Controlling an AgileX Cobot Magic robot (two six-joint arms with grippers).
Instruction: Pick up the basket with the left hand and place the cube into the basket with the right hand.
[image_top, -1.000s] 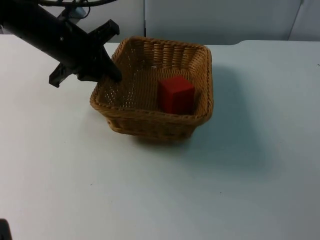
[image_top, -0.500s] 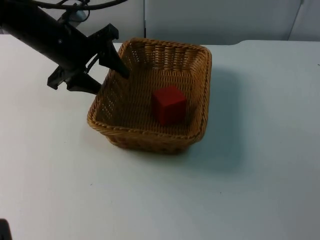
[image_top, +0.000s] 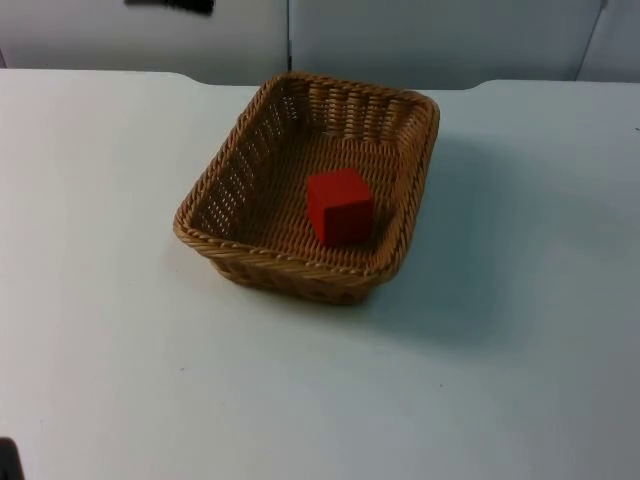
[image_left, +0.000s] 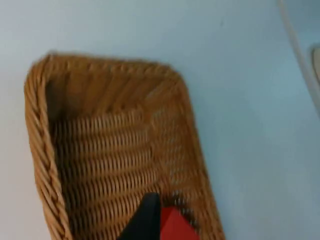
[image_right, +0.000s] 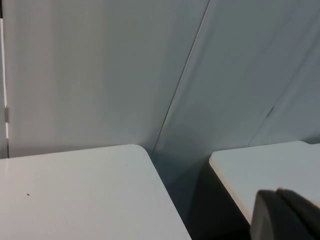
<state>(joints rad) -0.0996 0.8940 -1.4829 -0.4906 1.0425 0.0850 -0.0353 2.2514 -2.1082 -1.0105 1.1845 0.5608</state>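
A woven wicker basket (image_top: 280, 265) stands free on the white table, a little left of the middle. The red cube (image_top: 340, 205) lies inside it, close to the near right wall. My left gripper has drawn back above the basket's far left side; a black part of it (image_top: 170, 4) shows at the partition wall. Its black fingertip (image_left: 145, 222) hangs well away from the cube (image_left: 175, 227), open and touching nothing. My right gripper (image_right: 285, 215) waits off to the side, shut and holding nothing, and faces the grey wall.
White table top (image_top: 480, 380) spreads wide to the right of and in front of the basket. The grey partition wall (image_top: 420, 35) closes off the far edge. Past the table's edge (image_right: 150, 155) there is a dark gap.
My left gripper opened on the basket's far left wall, let it go and pulled up and back out of the scene. The basket settled flat and the cube slid a little left.
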